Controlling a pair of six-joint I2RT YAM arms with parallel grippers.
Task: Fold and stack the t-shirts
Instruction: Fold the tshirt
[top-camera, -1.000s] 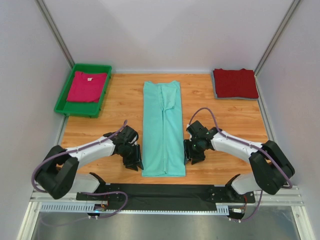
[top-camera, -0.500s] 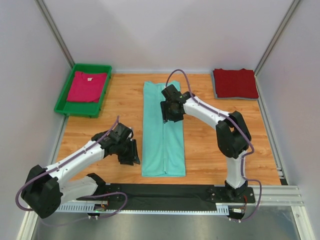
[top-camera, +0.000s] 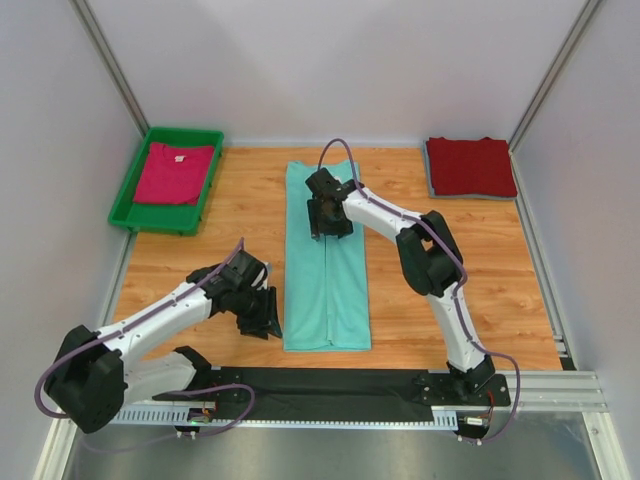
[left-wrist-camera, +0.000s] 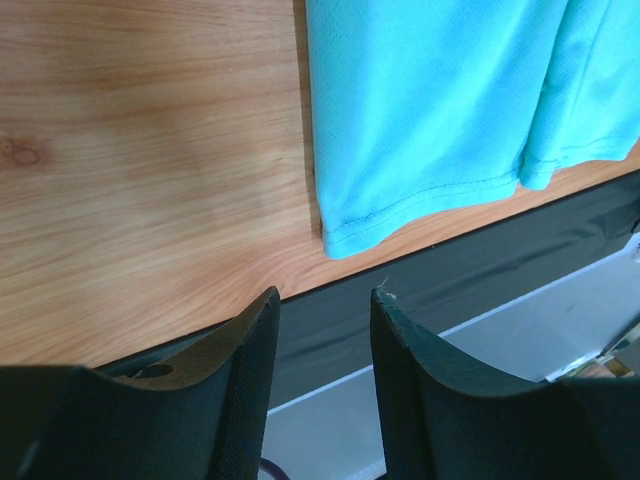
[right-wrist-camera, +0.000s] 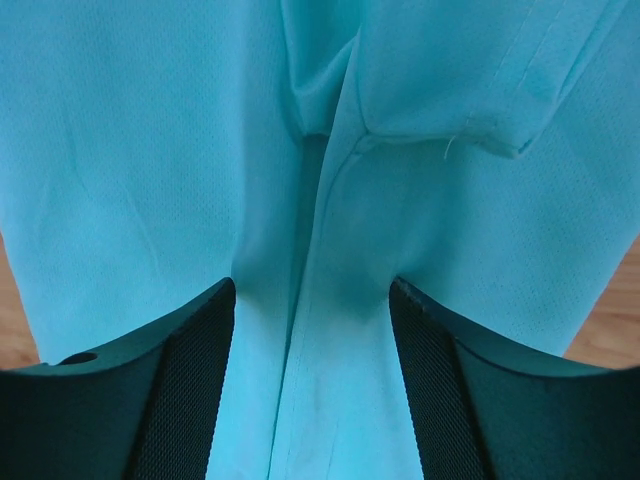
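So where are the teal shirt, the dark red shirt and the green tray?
teal shirt (top-camera: 325, 295), top view, middle of its near half.
dark red shirt (top-camera: 470, 167), top view, centre of the folded cloth.
green tray (top-camera: 185, 131), top view, on its far rim.

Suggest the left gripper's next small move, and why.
Probably ease the left gripper toward the near corner of the mint-teal t-shirt and close on its hem: the jaws stand open, empty, beside that corner, and the shirt is only folded lengthwise.
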